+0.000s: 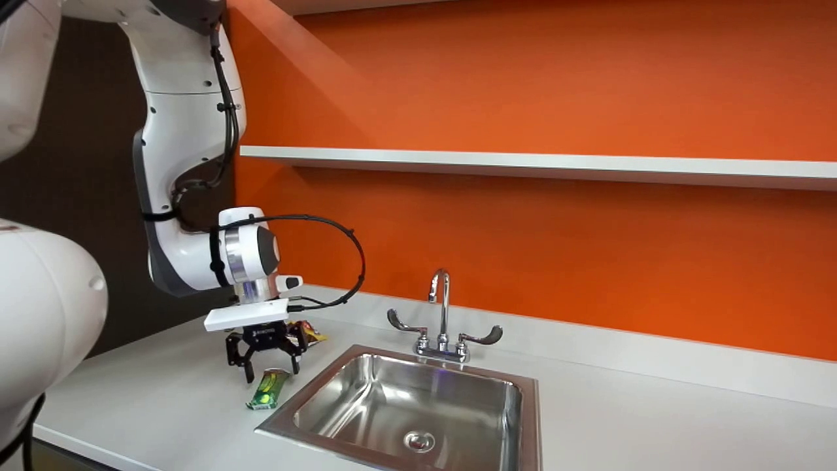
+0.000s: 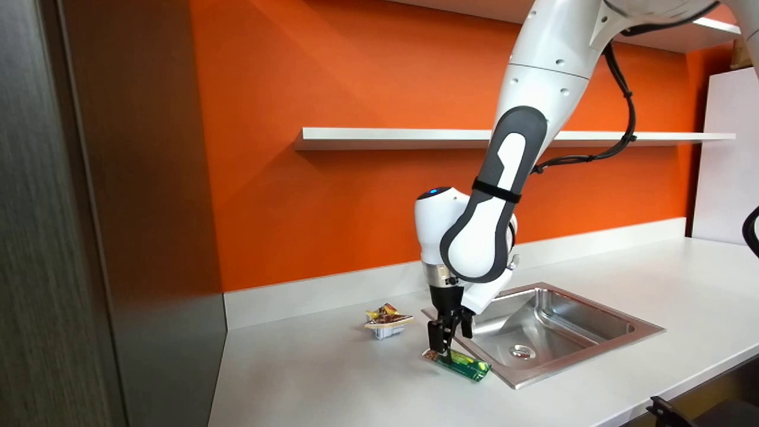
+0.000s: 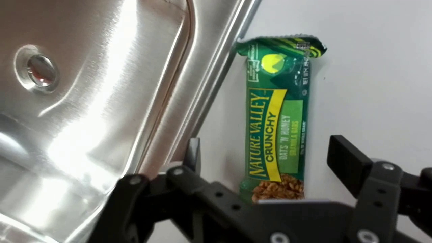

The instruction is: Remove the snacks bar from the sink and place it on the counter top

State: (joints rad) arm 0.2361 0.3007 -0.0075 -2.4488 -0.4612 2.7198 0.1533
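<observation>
With the bar (image 3: 277, 118) on the counter (image 3: 378, 84) (sink (image 3: 101, 111) at its nine o'clock, wrist view), the wide-spread, empty gripper (image 3: 269, 155) should probably rise straight up.

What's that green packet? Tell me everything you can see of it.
It's a granola bar packet, glossy green and plastic-looking, reading Nature Valley Crunchy, Oats 'n Honey, with a yellow band and pictured granola near one end; the other is crimped. It lies flat, label up, on the counter beside the sink; whether packet and sink touch, I can't tell. The robot's open gripper straddles it, with gaps on both sides.
</observation>
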